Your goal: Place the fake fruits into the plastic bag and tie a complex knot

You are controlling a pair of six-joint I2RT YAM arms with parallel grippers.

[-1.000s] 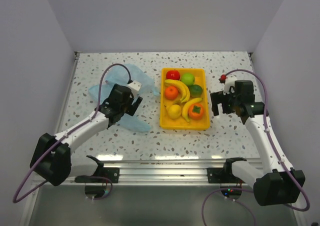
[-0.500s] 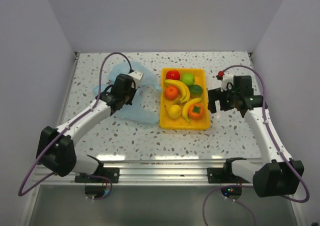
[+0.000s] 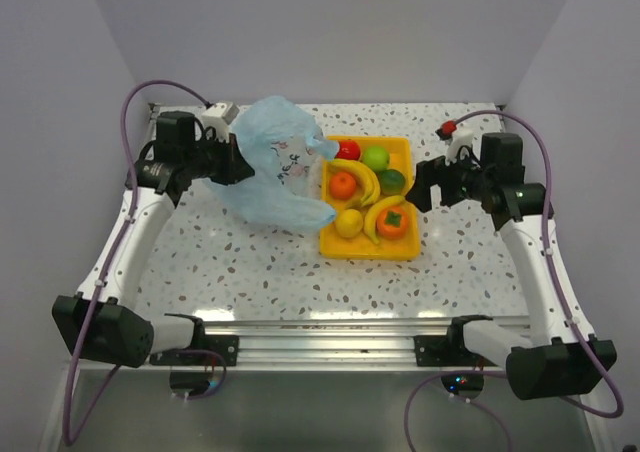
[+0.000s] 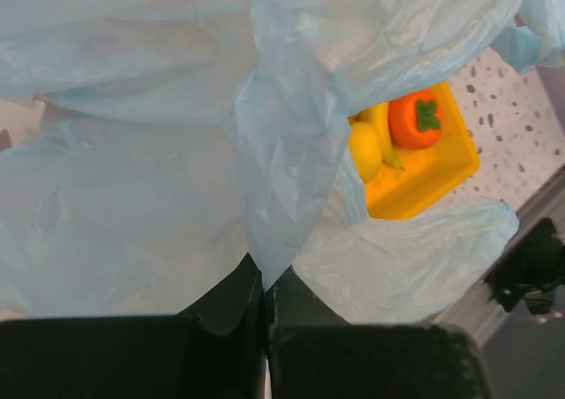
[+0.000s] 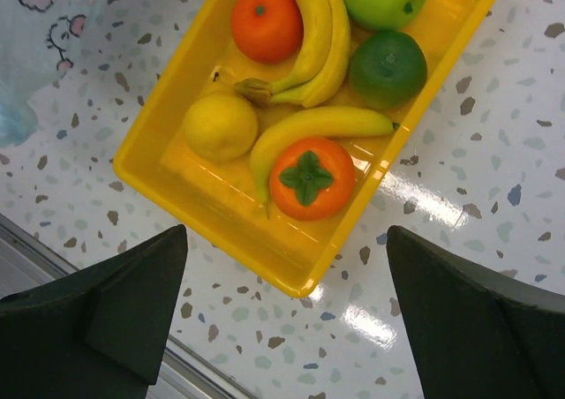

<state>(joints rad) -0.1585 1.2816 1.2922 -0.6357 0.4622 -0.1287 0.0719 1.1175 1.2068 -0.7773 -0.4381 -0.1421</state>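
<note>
The fake fruits lie in a yellow tray (image 3: 405, 249): a red apple (image 3: 347, 150), limes (image 5: 387, 68), oranges (image 5: 267, 23), a lemon (image 5: 220, 126) and bananas (image 5: 318, 37). The light-blue plastic bag (image 3: 272, 167) hangs billowed above the table, just left of the tray. My left gripper (image 3: 230, 160) is shut on a fold of the bag (image 4: 274, 196), jaws (image 4: 265, 280) pressed together. My right gripper (image 3: 420, 185) hovers open just right of the tray, with nothing between its fingers (image 5: 284, 237). No knot is in view.
White walls close in the speckled table on three sides. A metal rail (image 3: 330, 327) runs along the near edge. Purple cables loop off both arms, and a small red knob (image 3: 447, 129) sits behind the right wrist. The bag's lower flap hangs in the air near the tray's left rim (image 3: 322, 217).
The left gripper has shut on the bag and lifted it off the table, swinging back and left. The bag now hangs puffed up beside the tray. The right gripper has drifted slightly backward.
</note>
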